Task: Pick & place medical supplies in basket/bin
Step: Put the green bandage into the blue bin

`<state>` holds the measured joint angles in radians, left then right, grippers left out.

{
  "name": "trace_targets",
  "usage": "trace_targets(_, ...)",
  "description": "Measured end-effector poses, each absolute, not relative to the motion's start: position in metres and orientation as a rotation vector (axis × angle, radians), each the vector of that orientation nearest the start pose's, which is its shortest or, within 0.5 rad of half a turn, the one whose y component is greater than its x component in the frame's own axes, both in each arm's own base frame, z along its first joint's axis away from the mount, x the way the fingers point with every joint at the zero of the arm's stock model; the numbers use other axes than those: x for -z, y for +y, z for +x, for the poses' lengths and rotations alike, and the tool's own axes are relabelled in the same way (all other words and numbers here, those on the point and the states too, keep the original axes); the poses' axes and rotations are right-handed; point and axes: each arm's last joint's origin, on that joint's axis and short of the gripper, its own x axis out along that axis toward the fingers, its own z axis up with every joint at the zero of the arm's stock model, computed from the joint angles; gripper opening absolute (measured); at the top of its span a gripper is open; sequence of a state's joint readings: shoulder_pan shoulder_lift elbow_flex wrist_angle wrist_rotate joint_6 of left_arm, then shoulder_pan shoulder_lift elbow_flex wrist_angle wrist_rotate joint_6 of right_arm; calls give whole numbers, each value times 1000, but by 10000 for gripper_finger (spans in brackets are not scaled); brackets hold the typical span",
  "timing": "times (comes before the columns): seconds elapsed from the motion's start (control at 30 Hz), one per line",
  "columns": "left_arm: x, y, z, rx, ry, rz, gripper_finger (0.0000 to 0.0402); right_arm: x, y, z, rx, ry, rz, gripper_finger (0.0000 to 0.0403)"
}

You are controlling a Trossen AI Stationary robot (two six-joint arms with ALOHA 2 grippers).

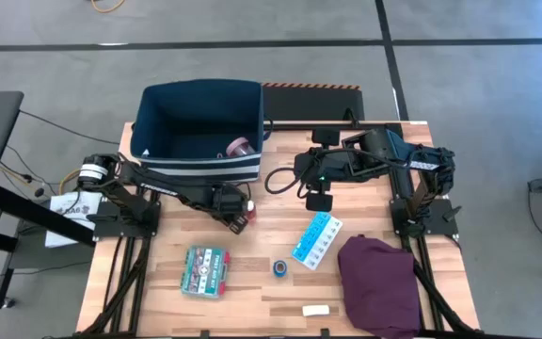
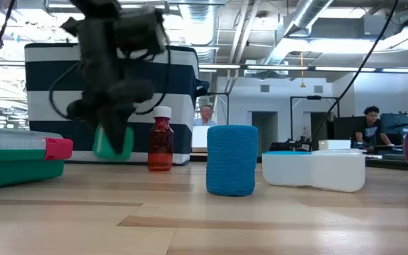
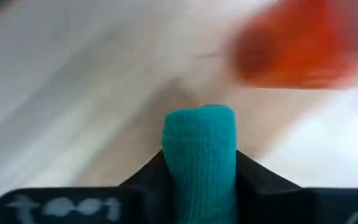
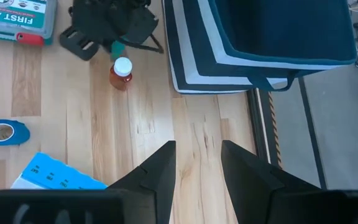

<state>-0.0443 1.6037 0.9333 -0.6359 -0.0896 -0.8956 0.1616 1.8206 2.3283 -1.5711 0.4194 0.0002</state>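
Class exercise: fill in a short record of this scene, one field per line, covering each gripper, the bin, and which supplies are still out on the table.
left gripper: shut on green tape roll, in front of the bin
right gripper: open, empty, over bare table
bin: navy, white stripes, holds pink cup
white-capped bottle: upright beside left gripper
still on table: blue tape roll, pill organizer, first aid box, white bar
purple cloth: right front of table

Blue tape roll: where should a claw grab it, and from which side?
Come straight down from above and pinch the blue tape roll across its round outer wall. It stands on end with the hole facing up, clear of the pill organizer and first aid box, so both sides are free.
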Motion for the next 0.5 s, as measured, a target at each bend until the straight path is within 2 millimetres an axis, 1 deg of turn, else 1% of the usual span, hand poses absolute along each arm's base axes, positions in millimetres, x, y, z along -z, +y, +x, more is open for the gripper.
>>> trace_targets(0.1, -193, -22, 296, -510, 1147, -677, 59, -449, 39, 314, 233, 1021, -305, 121)
trace_targets(0.17, -216, -31, 300, -483, 1132, -654, 66, -448, 39, 314, 233, 1022, -305, 121)
trace_targets(0.23, -244, -41, 302, -482, 1117, -609, 73, -448, 39, 314, 234, 1021, -305, 121)
trace_targets(0.3, -275, -51, 299, -510, 1102, -546, 76, -448, 39, 314, 233, 1022, -306, 121)
trace_targets(0.4, -329, -61, 290, -561, 1014, -453, 72, -448, 39, 314, 232, 1023, -307, 121)
trace_targets(0.5, -381, -61, 278, -637, 884, -376, 67, -448, 39, 314, 233, 1022, -306, 121)
